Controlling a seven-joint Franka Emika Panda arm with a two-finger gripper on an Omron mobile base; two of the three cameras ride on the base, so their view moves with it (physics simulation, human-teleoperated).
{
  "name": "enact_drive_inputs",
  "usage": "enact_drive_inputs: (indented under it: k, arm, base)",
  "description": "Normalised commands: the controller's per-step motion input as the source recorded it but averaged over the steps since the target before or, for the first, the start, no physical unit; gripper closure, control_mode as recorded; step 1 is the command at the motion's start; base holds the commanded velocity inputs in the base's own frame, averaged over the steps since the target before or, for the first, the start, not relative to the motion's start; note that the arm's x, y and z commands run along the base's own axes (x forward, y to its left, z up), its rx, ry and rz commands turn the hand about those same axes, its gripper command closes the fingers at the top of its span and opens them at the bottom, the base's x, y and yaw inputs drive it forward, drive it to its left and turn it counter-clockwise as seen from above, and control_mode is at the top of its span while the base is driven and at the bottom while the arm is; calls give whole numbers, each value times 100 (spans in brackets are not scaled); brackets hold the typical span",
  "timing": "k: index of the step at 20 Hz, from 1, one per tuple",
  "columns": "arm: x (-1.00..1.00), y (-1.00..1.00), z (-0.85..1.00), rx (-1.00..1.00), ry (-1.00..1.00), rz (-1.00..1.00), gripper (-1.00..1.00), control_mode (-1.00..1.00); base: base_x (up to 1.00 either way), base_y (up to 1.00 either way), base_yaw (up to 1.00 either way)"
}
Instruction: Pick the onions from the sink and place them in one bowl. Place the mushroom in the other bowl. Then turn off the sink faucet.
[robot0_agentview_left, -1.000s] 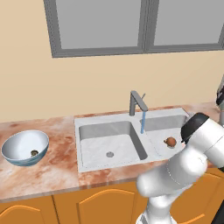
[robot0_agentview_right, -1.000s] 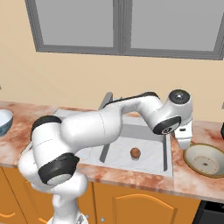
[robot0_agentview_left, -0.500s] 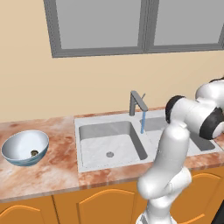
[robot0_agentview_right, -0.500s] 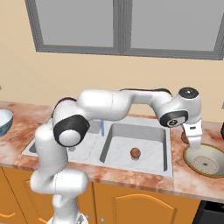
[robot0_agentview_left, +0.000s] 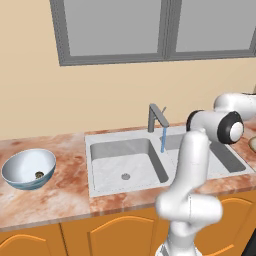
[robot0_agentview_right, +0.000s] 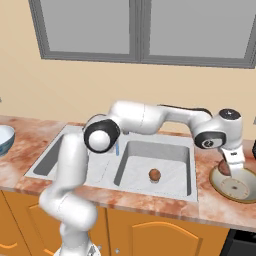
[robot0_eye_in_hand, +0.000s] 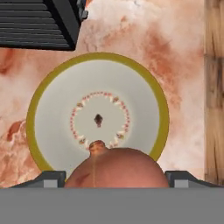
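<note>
there, held one onion (robot0_eye_in_hand: 113, 167) between the finger tips of the gripper (robot0_agentview_right: 229, 169), jaws spread wide around it and clamped on its sides, paler tip pointing toward the bowl below. hung directly above the pale tan bowl (robot0_agentview_right: 243, 195) with the darker rim, which sat on the counter (robot0_agentview_right: 165, 205) near its right end, just beside the sink's right edge; seemed clear of the bowl, though contact could not be told for sure. showed, in the hand view, a ring of small reddish marks on the bowl's pale inside. lay alone in the right basin of the sink (robot0_agentview_right: 176, 187), the second onion (robot0_agentview_right: 154, 174), near the middle of the basin floor. ran a thin blue stream down from the spout of the sink faucet (robot0_agentview_left: 156, 116) at the sink's back edge, between the two basins. rested in the bottom of the blue-and-white bowl (robot0_agentview_left: 20, 166), a small dark mushroom (robot0_agentview_left: 39, 175); stood that bowl on the counter's left part, well apart from the sink's left edge. stretched the white arm (robot0_agentview_right: 150, 117) across above the sink toward the counter's right end. filled the wall behind the counter, a grey-framed window (robot0_agentview_left: 155, 27).
</note>
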Motion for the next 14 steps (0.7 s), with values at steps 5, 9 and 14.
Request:
enact_drive_inputs:
  k: [5,9,14]
  arm:
    - [5,-47,-18,10,18,6,100,-100]
    - [15,-29,-39,8,13,4,100,-100]
    - [17,-7,-55,5,7,3,100,-100]
  base:
    - [0,0,0]
    - [0,0,0]
    - [0,0,0]
